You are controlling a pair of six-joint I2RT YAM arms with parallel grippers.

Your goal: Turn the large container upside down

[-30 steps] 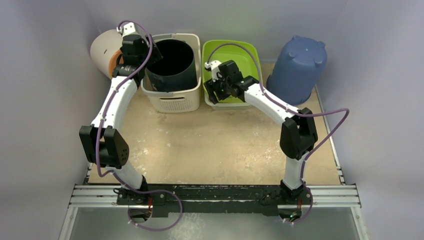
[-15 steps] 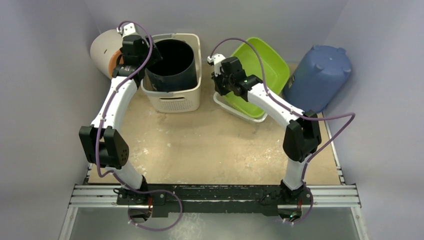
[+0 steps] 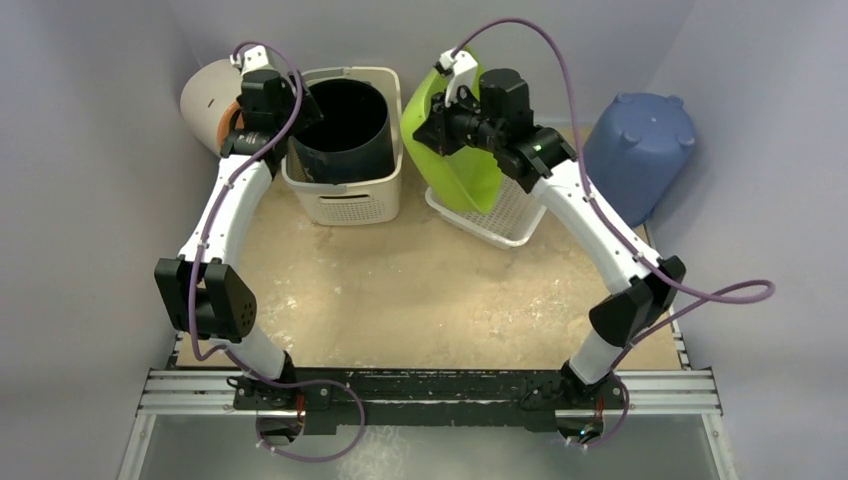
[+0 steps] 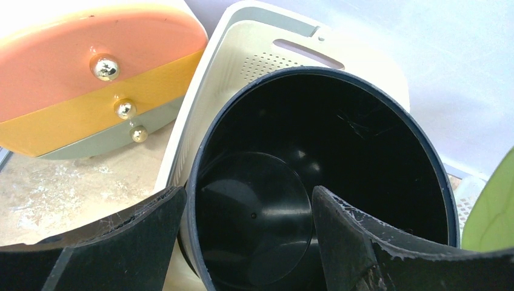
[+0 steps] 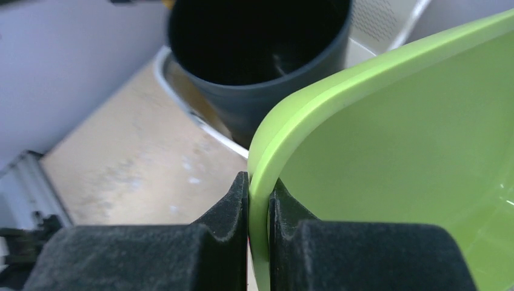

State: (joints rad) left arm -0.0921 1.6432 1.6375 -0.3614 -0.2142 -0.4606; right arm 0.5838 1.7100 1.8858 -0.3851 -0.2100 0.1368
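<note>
Upper centre, the single green tub [image 3: 470,185] stands tipped steeply on edge over one white mesh basket [image 3: 512,212], its raised rim pinched by the right pincer [image 5: 259,188], while the left pincer [image 4: 248,197] gapes wide at one black bucket [image 4: 339,139].

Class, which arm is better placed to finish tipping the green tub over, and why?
Right. The right claw is shut on the rim of the green tub, which stands tilted up out of the white basket. The left claw is open astride the rim of the black bucket, apart from the tub.
</note>
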